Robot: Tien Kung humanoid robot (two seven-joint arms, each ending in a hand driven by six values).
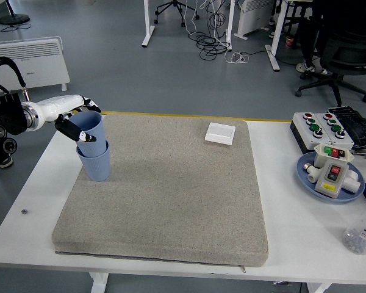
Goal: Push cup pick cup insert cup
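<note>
Two blue cups stand at the left of the grey mat [165, 189]. The upper cup [89, 127] sits tilted inside the lower cup [96, 162], which stands upright on the mat. My left hand [77, 119] comes in from the left edge, its fingers curled around the upper cup's rim and side. My right hand is out of view.
A white square box [221, 132] lies at the mat's far right. A control box with coloured buttons [322, 129], a blue plate [309, 179] holding a switch unit, and a small bottle [361, 234] are at the table's right. A small screw [24, 212] lies at the left.
</note>
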